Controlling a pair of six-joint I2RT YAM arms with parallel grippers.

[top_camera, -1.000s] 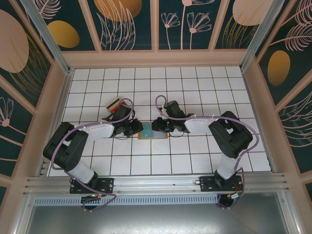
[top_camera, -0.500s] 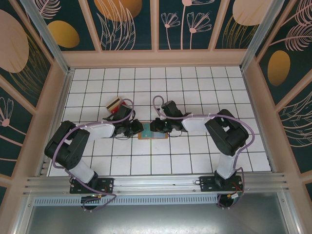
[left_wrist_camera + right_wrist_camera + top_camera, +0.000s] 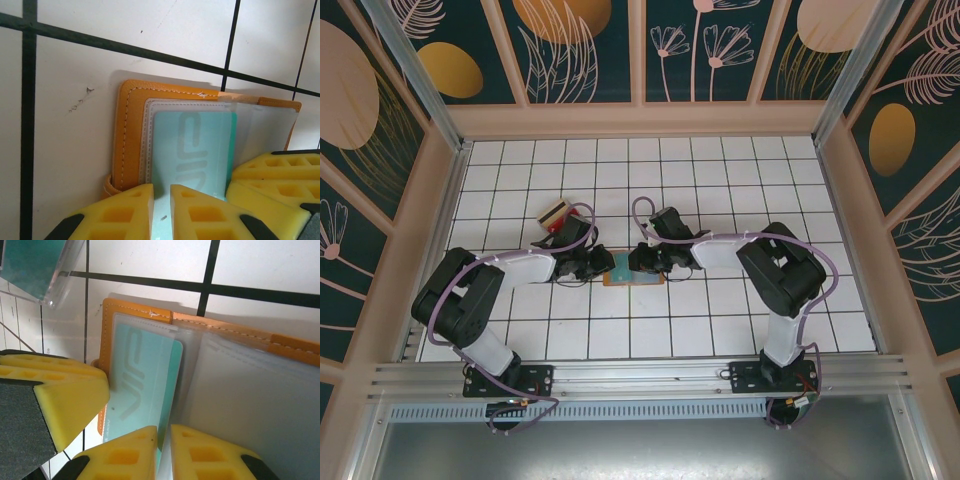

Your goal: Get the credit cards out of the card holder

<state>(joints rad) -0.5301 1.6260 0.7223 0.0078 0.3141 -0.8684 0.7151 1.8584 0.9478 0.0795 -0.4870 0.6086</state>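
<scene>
Table (image 3: 720, 180): white tiles, walls on three sides, free tiles all round the middle.
Holder (image 3: 633, 277): open flat at frame centre, orange rim across grid lines.
Left tool (image 3: 161, 200): narrow slit over the teal card (image 3: 192, 150); cannot tell if it grips.
Right tool (image 3: 164, 440): narrow, still parted over the holder's clear pocket leaf.
Card's lower end is cut off.
Loose cards (image 3: 556, 214): upper left, too small to read.

White tiled floor (image 3: 720, 190), floral walls (image 3: 700, 50) — teal, gold
</scene>
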